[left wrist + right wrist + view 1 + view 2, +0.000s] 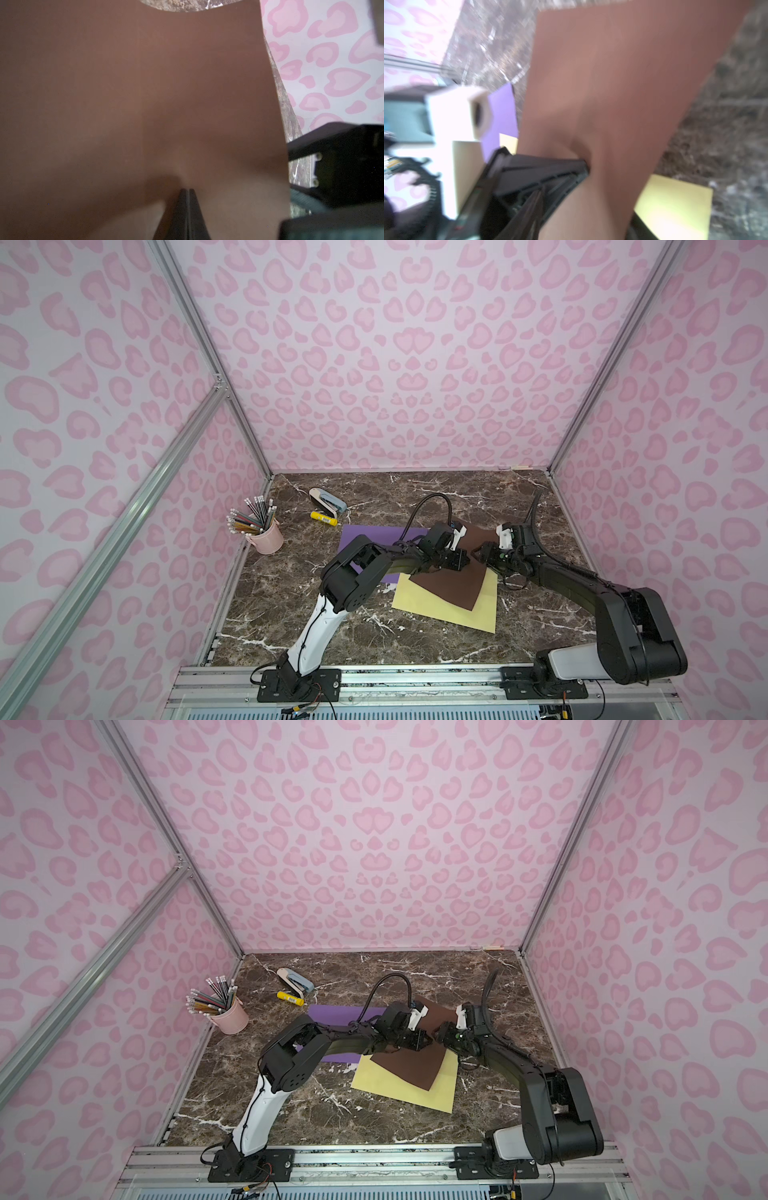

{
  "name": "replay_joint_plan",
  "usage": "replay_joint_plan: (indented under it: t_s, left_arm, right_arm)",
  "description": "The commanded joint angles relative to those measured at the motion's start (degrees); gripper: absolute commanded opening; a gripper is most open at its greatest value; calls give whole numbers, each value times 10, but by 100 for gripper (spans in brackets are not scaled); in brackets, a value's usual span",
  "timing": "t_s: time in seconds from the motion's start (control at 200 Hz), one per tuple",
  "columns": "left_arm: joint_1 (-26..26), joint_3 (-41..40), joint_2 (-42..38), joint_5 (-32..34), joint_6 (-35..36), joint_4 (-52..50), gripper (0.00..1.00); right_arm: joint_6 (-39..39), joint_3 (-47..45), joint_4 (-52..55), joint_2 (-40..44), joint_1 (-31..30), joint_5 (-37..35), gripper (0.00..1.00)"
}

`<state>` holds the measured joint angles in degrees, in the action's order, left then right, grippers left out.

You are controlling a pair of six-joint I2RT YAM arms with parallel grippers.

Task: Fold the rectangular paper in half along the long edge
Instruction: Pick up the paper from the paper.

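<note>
1. Far left, a pink cup (268, 537) of pencils (249, 516) stands by the wall. A stapler (327, 501) and a yellow tube (323, 519) lie just beyond it on the table (374, 639).
2. Next, the purple sheet (365, 537) lies flat, and the left arm reaches across its near edge.
3. The left gripper (461, 562) is down on the brown paper (449, 585). In the wrist view its fingers (195, 209) are pressed tight together with their tips against the sheet, which puckers there. I cannot tell whether any paper is pinched between them.
4. That brown paper, the one to fold, sits right of centre, skewed, with no fold in it. Its near part overlaps the yellow sheet (449, 612) and its far corner lies on bare marble.
5. The right gripper (482, 553) faces the left one, nearly tip to tip over the brown paper. Its wrist view is blurred: the left gripper's tip lies on the sheet and dents it. I cannot tell how wide the right jaws stand or whether they grip.
</note>
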<state>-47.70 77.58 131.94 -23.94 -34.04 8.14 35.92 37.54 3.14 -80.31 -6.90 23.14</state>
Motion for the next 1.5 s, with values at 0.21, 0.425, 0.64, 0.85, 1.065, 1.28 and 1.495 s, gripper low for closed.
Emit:
replay_joint_plan:
  t_s: [0.21, 0.425, 0.64, 0.85, 1.065, 1.28, 1.495]
  left_arm:
    - [0, -16, -10, 21, 4, -57, 4]
    - [0, -17, -26, 24, 4, -50, 3]
    - [0, -18, -58, 26, 3, -31, 3]
    - [0, -12, -72, 33, 7, -35, 3]
    - [12, -32, -120, 50, 10, -55, 4]
    - [71, -117, -299, 101, 44, -85, 28]
    - [96, -227, -470, 148, 63, -54, 54]
  right_arm:
    - [8, 5, 12, -17, -29, -16, 27]
    - [-3, 21, 24, -14, -30, -14, 8]
    - [-4, 14, 7, -6, -31, 10, 0]
    - [-19, 24, 19, 4, -31, 16, 0]
    - [-57, 46, 53, 3, -25, 52, 0]
    - [-112, 97, 117, -2, -45, 136, 0]
    - [-131, 156, 118, 2, -140, 264, 0]
